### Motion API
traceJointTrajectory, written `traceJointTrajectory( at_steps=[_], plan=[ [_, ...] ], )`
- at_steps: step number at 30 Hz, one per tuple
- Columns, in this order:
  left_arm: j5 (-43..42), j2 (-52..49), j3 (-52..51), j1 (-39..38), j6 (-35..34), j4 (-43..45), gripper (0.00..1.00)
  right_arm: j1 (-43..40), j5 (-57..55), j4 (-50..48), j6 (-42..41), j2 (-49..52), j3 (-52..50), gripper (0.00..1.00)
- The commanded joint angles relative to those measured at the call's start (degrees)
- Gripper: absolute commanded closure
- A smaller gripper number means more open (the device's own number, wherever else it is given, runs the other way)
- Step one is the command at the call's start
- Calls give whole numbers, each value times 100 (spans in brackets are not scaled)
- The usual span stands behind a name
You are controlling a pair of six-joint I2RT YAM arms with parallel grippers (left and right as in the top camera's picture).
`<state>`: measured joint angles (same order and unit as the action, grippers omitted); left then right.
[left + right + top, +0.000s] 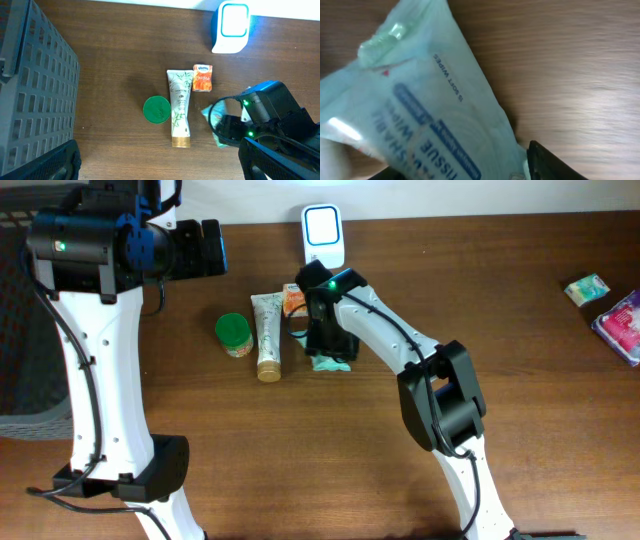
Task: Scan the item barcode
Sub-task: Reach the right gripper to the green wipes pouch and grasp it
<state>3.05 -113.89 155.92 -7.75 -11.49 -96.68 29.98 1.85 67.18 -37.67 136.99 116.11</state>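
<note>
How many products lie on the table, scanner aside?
6. Green-lidded jar, tube, orange packet and wipes pack under the right gripper, mid-table; green packet and pink packet far right. More may be hidden.

A dark brown wood-grain desk (pixel 560 430) runs up to a pale surface (pixel 480 192) along its far edge, evenly lit.

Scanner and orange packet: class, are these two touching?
Apart. The left wrist view shows bare wood between the white scanner and the orange packet.

The right arm (pixel 385 325) hides most of the wipes pack (pixel 330 365), cut off in the wrist view.
</note>
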Motion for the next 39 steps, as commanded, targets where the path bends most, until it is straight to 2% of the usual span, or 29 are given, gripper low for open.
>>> traceJointTrajectory(
  at_steps=[1, 3, 9, 14, 15, 17, 19, 20, 21, 22, 23, 24, 26, 28, 29, 30, 31, 33, 34, 36, 39],
  plan=[
    [20, 76, 46, 4, 90, -2, 1, -243, -826, 494, 721, -164, 599, 38],
    [20, 76, 46, 4, 90, -2, 1, -302, -640, 673, 1097, -164, 872, 38],
    [20, 76, 46, 4, 90, -2, 1, -293, 9, 551, 1132, -160, 610, 38],
    [20, 76, 46, 4, 90, -2, 1, -295, 623, -297, 1130, -160, -197, 39],
    [20, 76, 46, 4, 90, -2, 1, -295, 658, -409, 1128, -160, -308, 56],
    [20, 76, 46, 4, 90, -2, 1, -302, 708, -376, 1128, -164, -260, 75],
    [20, 76, 46, 4, 90, -2, 1, -382, 901, -7, 1128, -175, 140, 82],
    [20, 76, 46, 4, 90, -2, 1, -455, 1045, 330, 1128, -175, 520, 81],
    [20, 76, 46, 4, 90, -2, 1, -507, 1178, 546, 1128, -173, 776, 81],
    [20, 76, 46, 4, 90, -2, 1, -595, 1475, 883, 1130, -173, 1182, 69],
    [20, 76, 46, 4, 90, -2, 1, -695, 1851, 1193, 1130, -173, 1545, 62],
    [20, 76, 46, 4, 90, -2, 1, -813, 2310, 1580, 1130, -173, 1926, 60],
    [20, 76, 46, 4, 90, -2, 1, -1023, 2999, 2286, 1132, -175, 2315, 61],
    [20, 76, 46, 4, 90, -2, 1, -1191, 3305, 2820, 1137, -173, 2352, 73],
    [20, 76, 46, 4, 90, -2, 1, -1248, 3106, 2889, 1244, -173, 2341, 69],
    [20, 76, 46, 4, 90, -2, 1, -1252, 2817, 2885, 1241, -173, 2339, 57],
    [20, 76, 46, 4, 90, -2, 1, -1233, 2376, 2859, 1241, -173, 2339, 55],
    [17, 76, 46, 4, 90, -2, 1, -1071, 1554, 2732, 1355, -162, 2339, 46],
    [20, 76, 46, 4, 90, -2, 1, -975, 1270, 2651, 1609, -162, 2339, 43],
    [20, 76, 46, 4, 90, -2, 1, -619, 573, 2455, 2594, -162, 2286, 28],
    [20, 76, 46, 4, 90, -2, 1, -184, -315, 1991, 3335, -162, 1967, 24]
  ],
)
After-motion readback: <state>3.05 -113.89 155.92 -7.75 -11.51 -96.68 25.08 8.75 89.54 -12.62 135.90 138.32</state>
